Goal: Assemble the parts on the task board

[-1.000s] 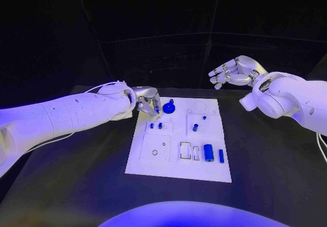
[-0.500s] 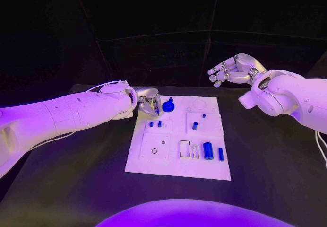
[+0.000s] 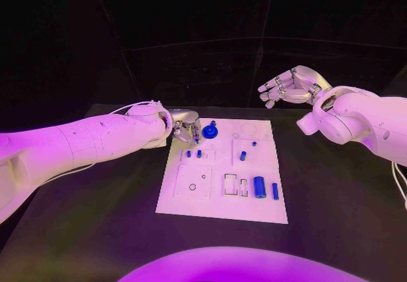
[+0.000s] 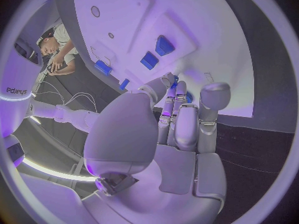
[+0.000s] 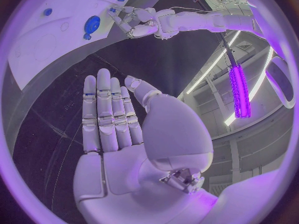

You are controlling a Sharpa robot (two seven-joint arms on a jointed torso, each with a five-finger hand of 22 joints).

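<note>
Left hand point(image 3: 185, 130) at task board point(image 3: 222, 208) far-left corner, fingers curled down beside round blue part point(image 3: 209, 131); whether it holds anything, cannot tell. On board, nearest edge outward: large blue cylinder point(image 3: 259, 187) with thin blue pin point(image 3: 274, 191) beside it, then small blue pegs point(image 3: 193, 154) mid-board. Right hand point(image 3: 289, 86) raised beyond board's far-right corner, fingers apart, empty.

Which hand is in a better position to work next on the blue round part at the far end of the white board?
Probably the left hand: its fingers are at the task board's far left corner, beside the blue round part. The right hand hangs open, raised beyond the board.
</note>
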